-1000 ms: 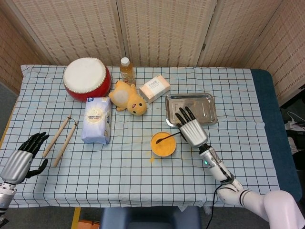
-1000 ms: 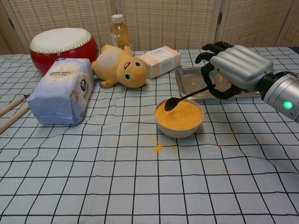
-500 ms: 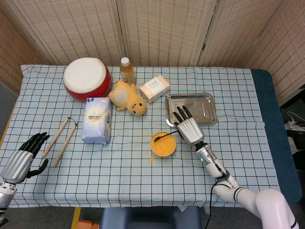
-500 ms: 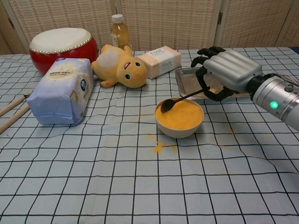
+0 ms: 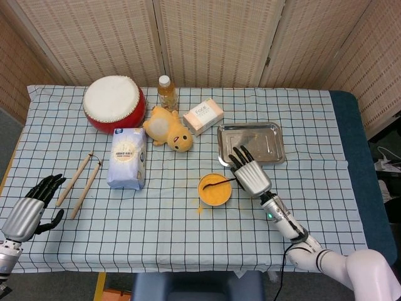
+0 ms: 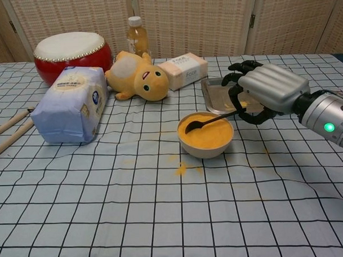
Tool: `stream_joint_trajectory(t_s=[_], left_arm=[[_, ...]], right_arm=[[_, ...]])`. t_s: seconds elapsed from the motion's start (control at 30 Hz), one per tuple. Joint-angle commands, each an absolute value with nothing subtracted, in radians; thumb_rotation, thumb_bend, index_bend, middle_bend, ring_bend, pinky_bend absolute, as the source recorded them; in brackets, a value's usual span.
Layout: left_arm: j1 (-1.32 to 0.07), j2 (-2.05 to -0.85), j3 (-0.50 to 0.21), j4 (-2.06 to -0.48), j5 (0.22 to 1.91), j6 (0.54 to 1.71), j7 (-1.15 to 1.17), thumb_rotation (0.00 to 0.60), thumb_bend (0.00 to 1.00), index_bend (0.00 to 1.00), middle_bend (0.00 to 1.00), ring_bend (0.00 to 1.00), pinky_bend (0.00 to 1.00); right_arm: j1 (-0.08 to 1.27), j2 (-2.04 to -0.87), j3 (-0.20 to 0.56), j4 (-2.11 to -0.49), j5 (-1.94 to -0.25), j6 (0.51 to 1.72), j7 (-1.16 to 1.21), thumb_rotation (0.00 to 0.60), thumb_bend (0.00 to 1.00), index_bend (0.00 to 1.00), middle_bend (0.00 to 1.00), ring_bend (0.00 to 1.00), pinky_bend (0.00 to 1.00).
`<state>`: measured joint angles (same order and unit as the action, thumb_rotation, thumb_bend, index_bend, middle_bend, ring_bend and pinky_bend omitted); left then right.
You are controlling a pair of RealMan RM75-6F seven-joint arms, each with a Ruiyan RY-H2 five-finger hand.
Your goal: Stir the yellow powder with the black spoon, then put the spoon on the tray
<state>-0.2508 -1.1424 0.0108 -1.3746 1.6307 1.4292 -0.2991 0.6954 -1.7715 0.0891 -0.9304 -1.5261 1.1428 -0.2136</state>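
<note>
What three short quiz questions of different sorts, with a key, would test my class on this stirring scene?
1. True or false: the black spoon already lies on the metal tray.
2. Multiple choice: what lies on the cloth just in front of the bowl? A) spilled yellow powder B) a drumstick C) a bottle cap
3. Fill in: the spoon's handle is held by the ___ hand.

Key
1. False: its tip is in the powder in the bowl, its handle in the fingers.
2. A.
3. Right; the left hand rests apart, holding nothing.
</note>
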Motion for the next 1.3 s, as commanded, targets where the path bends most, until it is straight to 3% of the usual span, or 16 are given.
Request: stream_joint_trajectory(t_s=[0.03,0.3,0.8,1.1,1.3], left_arm=[[-0.249,-1.142,0.012,-1.377,1.633,1.432,-0.296,0.600,0.45,0.00,0.00,0.00,0.19],[-0.246,-1.141,0.012,-1.378,1.635,1.441,-0.294,0.600,0.45,0.00,0.00,0.00,0.19],[-0.246,-1.143,0.008,-1.376,1.625,1.438,-0.287,0.600,0.45,0.00,0.00,0.00,0.19],[-0.249,-1.146,0.008,-1.378,1.624,1.430,-0.280,0.600,0.45,0.00,0.00,0.00,0.19],[-0.251,-1.148,0.006,-1.375,1.617,1.421,-0.280,0.600,0.45,0.00,0.00,0.00,0.19]], right_arm=[[0.682,-1.739,0.088,-0.985,-1.522,1.148,-0.223,0.600,0.48,0.84,0.19,0.00,0.07],[0.679,-1.736,0.111,-0.998,-1.516,1.177,-0.228,0.600,0.48,0.84,0.19,0.00,0.07],[0.693,-1.825,0.167,-0.828,-1.480,1.202,-0.177,0.600,0.48,0.84,0.19,0.00,0.08],[0.782,-1.902,0.272,-0.583,-1.348,1.037,-0.163,0.600,0.48,0.84,0.19,0.00,0.08],[0.832,-1.963,0.303,-0.421,-1.295,0.928,-0.117,0.600,0.48,0.83,0.19,0.00,0.08]])
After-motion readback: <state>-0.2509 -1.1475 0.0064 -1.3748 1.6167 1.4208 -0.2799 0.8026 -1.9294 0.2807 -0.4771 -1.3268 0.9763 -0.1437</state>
